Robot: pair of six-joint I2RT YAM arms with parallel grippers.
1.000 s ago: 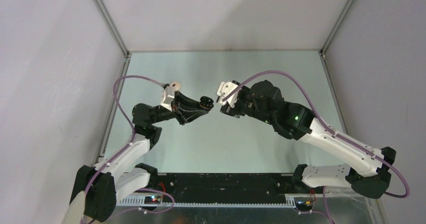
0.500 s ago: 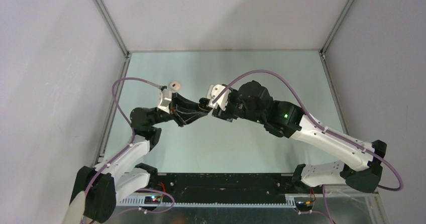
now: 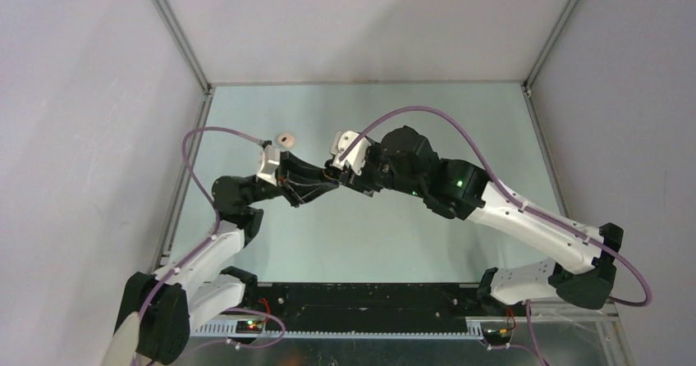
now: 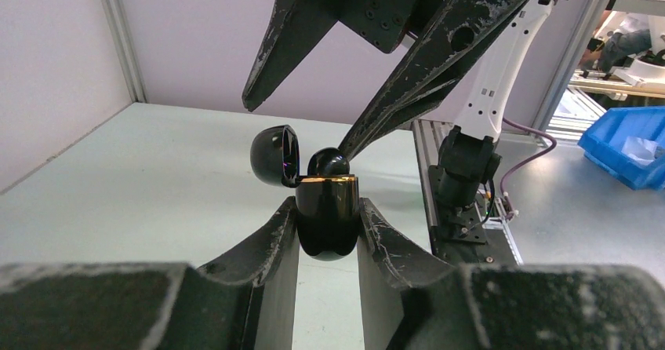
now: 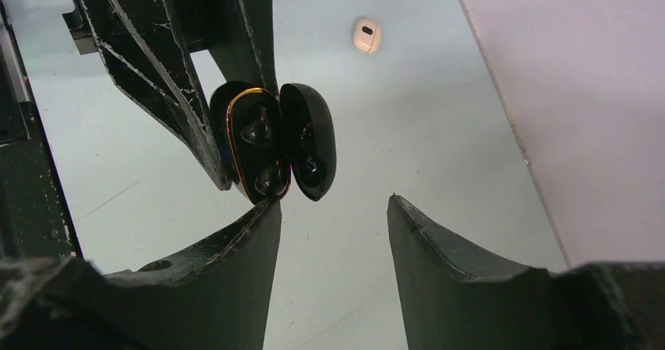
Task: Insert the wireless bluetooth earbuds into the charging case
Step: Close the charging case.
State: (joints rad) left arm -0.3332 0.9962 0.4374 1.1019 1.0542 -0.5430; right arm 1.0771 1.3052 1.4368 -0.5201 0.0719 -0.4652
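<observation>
My left gripper (image 4: 328,209) is shut on a black charging case (image 4: 328,224) with a gold rim and holds it upright above the table, lid (image 4: 273,155) swung open. A black earbud (image 4: 328,163) sits in the case's mouth. My right gripper (image 5: 331,201) is open and empty, and one of its fingertips (image 4: 349,144) touches that earbud from above. In the right wrist view the open case (image 5: 259,142) shows two dark earbud shapes inside. In the top view the two grippers meet at mid-table (image 3: 336,177). No cream-white earbuds are in view.
A small cream-white case (image 3: 283,139) lies on the table behind the left gripper; it also shows in the right wrist view (image 5: 366,34). Grey walls close in the table at the back and sides.
My right arm has moved left toward the left gripper, and its open fingers now reach the held case. The left arm has shifted slightly.
</observation>
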